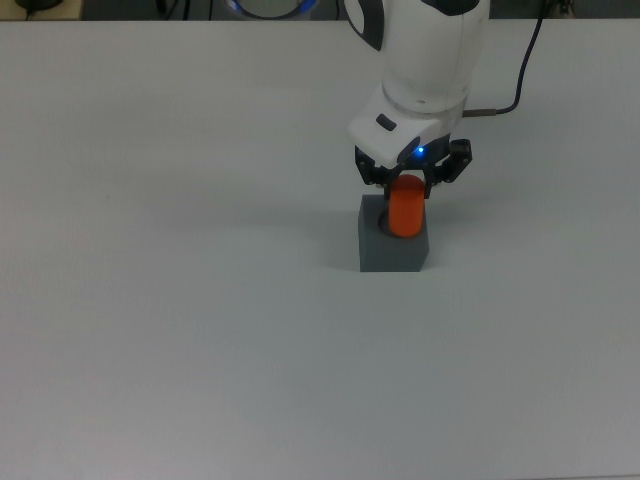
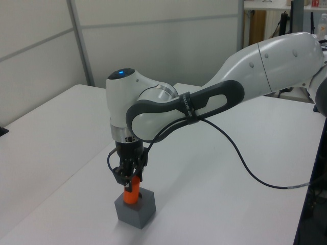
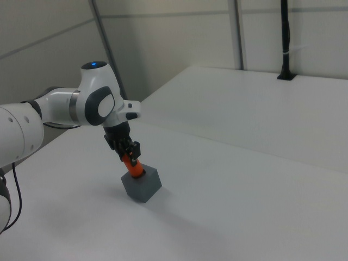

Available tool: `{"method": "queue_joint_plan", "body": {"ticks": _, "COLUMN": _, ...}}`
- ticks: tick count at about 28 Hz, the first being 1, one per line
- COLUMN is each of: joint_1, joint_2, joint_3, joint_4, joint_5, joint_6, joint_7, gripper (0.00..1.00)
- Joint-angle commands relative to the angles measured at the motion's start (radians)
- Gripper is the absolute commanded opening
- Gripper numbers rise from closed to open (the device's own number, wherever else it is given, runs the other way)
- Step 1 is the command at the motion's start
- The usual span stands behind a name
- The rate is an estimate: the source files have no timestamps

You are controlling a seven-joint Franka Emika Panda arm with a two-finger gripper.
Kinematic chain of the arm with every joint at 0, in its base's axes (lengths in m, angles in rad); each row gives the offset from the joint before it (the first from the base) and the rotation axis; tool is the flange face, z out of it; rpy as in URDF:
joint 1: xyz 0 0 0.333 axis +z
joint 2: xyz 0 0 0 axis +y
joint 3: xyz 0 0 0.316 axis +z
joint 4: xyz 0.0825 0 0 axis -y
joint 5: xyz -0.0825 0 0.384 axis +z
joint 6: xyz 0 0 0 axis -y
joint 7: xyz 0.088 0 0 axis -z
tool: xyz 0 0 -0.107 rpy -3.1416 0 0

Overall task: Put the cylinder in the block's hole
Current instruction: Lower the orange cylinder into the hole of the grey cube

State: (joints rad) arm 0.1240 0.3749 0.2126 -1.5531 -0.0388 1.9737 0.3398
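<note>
cylinder on top of block, not yet in its hole

the hand (image 1: 408, 178) grips the top of the orange cylinder (image 1: 405, 213), whose lower end is at the top of the grey block (image 1: 392, 250), beside the hole, on the white surface (image 1: 180, 300). it looks light, rigid and smooth, best held near its top.

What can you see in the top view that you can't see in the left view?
Only the top view shows the block's top face from straight above. Only the left view shows the whole white arm, its looping black cable and the wall behind. Both show the gripper holding the orange cylinder with its lower end at the grey block's top, on the white table.
</note>
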Motion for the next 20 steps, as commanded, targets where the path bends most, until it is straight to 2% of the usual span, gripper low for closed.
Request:
{"method": "queue_joint_plan", "body": {"ticks": 1, "joint_1": 0.008, "joint_2": 0.035, "joint_3": -0.015, "joint_4": 0.008, "joint_5": -0.010, "joint_6": 0.037, "joint_7": 0.019, "gripper": 0.00}}
{"method": "queue_joint_plan", "body": {"ticks": 9, "joint_1": -0.015, "joint_2": 0.035, "joint_3": -0.025, "joint_4": -0.001, "joint_5": -0.010, "joint_6": 0.036, "joint_7": 0.011, "gripper": 0.00}}
{"method": "queue_joint_plan", "body": {"ticks": 18, "joint_1": -0.006, "joint_2": 0.035, "joint_3": -0.024, "joint_4": -0.018, "joint_5": -0.021, "joint_6": 0.034, "joint_7": 0.011, "gripper": 0.00}}
{"method": "queue_joint_plan", "body": {"ticks": 19, "joint_1": -0.004, "joint_2": 0.035, "joint_3": -0.022, "joint_4": -0.018, "joint_5": -0.026, "joint_6": 0.034, "joint_7": 0.013, "gripper": 0.04}}
{"method": "queue_joint_plan", "body": {"ticks": 20, "joint_1": -0.004, "joint_2": 0.036, "joint_3": -0.022, "joint_4": -0.018, "joint_5": -0.026, "joint_6": 0.034, "joint_7": 0.011, "gripper": 0.16}}
